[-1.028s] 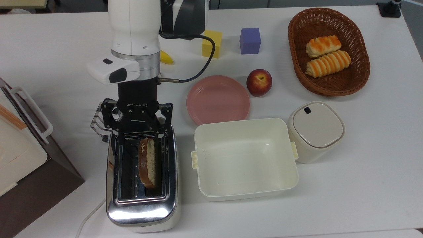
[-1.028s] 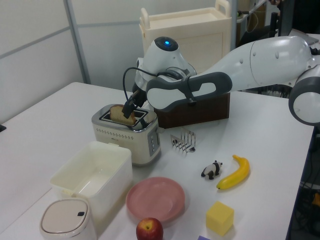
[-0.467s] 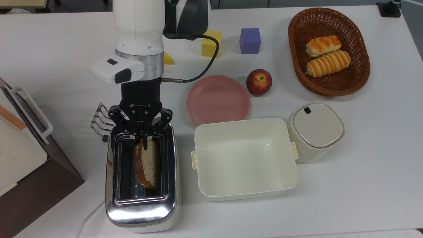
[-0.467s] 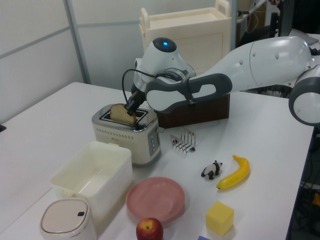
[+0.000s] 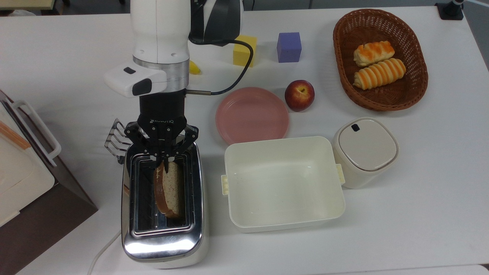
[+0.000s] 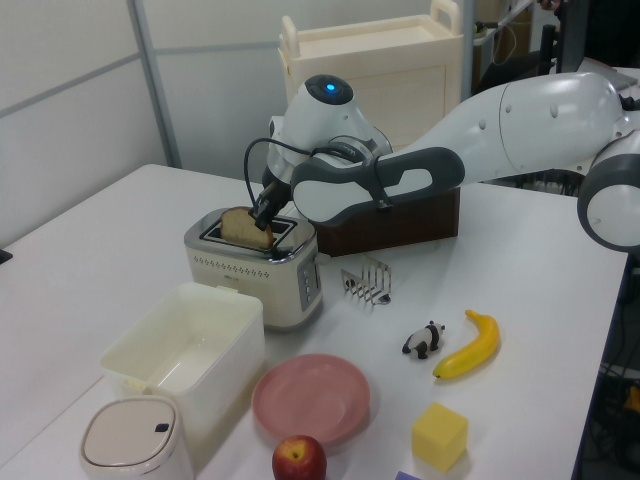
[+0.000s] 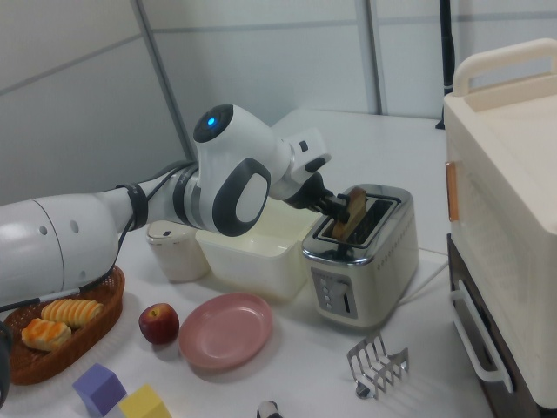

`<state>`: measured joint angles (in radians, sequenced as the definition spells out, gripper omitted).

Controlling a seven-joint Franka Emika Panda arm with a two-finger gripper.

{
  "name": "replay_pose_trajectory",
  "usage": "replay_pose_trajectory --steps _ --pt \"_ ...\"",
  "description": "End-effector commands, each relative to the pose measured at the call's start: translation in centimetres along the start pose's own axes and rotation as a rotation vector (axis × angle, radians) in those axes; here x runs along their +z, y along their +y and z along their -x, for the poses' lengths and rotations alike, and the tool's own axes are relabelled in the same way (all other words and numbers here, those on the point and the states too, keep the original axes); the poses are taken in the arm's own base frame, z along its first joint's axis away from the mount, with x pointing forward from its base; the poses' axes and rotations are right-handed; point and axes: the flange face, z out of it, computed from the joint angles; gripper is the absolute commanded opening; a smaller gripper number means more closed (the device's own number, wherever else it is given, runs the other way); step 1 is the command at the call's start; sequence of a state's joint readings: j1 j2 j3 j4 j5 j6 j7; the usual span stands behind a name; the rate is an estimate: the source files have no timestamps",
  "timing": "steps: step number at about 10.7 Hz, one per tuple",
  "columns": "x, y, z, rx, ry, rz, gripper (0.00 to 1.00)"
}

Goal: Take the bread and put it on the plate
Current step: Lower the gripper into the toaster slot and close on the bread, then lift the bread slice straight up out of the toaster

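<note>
Since the earlier frames, the gripper [image 5: 165, 162] has been closing from a wide spread onto the upper edge of the bread [image 5: 169, 188], and the slice is now leaning toward the top view's left in its toaster [image 5: 164, 236] slot. The fingers are pinching the crust at the end nearest the arm. The slice is probably light, soft and crumbly, so the firmer crust is the safer hold and a straight upward lift is advisable. The pink plate [image 5: 252, 114] is lying bare beside the toaster.
</note>
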<state>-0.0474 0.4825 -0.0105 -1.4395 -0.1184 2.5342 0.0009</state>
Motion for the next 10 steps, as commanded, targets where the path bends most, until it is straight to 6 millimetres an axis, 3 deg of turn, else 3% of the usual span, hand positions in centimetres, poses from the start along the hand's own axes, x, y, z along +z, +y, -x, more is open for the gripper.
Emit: replay_pose_trajectory --steps 1,3,6,10 --pt "-4.9 -0.3 -1.8 -0.018 0.079 -0.004 0.00" --pt "-8.2 -0.6 -2.4 -0.017 0.110 -0.011 0.00" --pt "-11.5 -1.1 -3.0 -0.017 0.134 -0.021 0.00" --pt "-19.6 -0.4 -2.9 -0.027 0.059 -0.010 0.00"
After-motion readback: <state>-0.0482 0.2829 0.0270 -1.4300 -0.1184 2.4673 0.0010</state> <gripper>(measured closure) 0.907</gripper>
